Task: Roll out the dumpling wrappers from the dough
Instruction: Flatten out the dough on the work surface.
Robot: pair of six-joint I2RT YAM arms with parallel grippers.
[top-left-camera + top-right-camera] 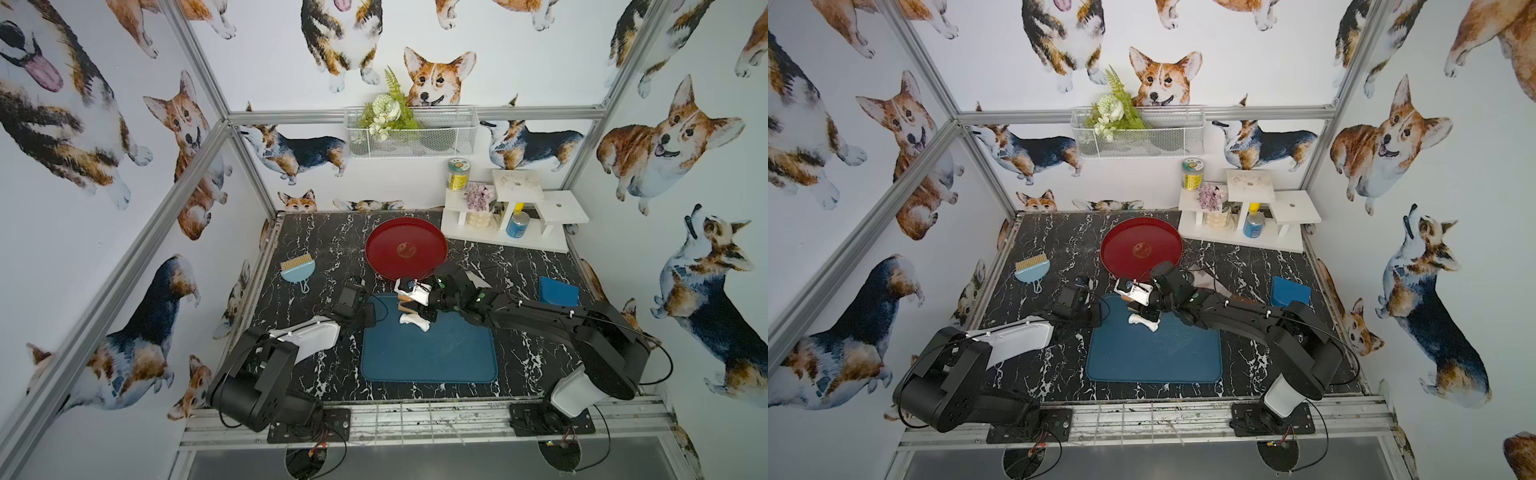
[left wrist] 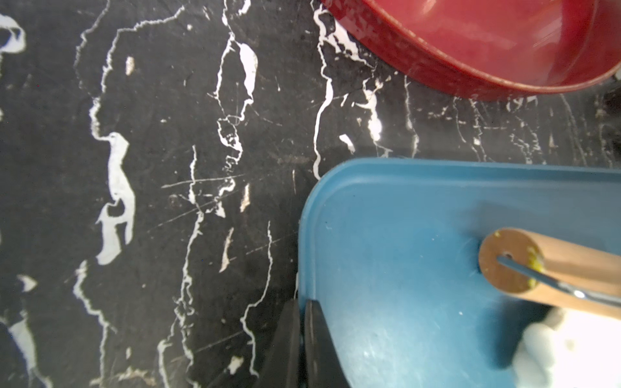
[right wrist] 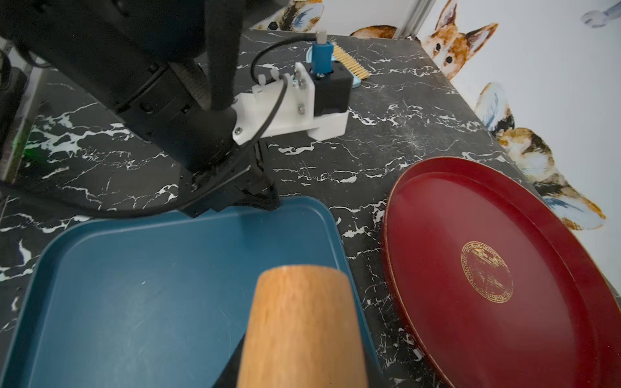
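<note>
Bearing gold emblem [image 3: 487,272] (illegible): red plate [image 3: 433,302].

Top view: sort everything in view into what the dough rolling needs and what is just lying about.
For the job: dough, rolling pin, blue tray, red plate (probably the drop-off).

Lying about: brush, blue dustpan, blue tin, white shelf, wire basket of flowers.
</note>
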